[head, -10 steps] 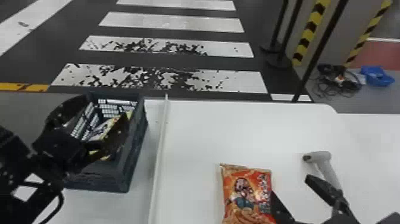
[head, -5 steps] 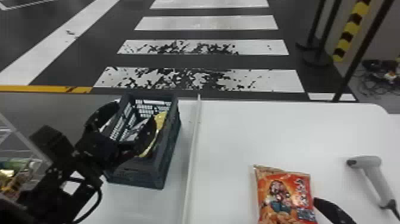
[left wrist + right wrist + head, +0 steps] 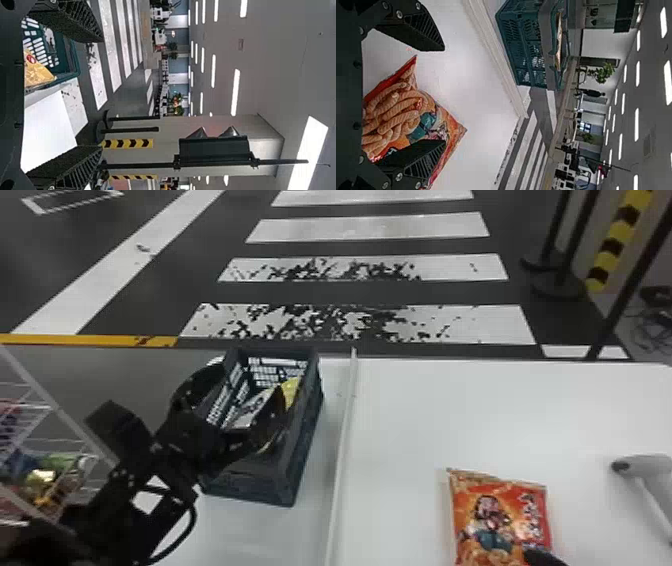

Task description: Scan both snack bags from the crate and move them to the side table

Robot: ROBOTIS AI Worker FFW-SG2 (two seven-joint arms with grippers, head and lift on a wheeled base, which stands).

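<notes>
Orange bag [image 3: 492,515] below right end effector [image 3: 542,559] | yellow bag [image 3: 291,391] near left one [image 3: 251,376] | both gaping, empty

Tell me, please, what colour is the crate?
The crate is dark teal, seen best in the right wrist view.

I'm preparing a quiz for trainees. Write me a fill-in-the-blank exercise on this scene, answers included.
In the head view, the dark, mesh-sided plastic crate stands to the ____ of the long, white raised strip.
The grey plastic handheld scanner lies to the ____ of the orange-and-red snack bag.
The snack bag in the crate shows the bright colour ____.

Missing words: left; right; yellow.
</notes>
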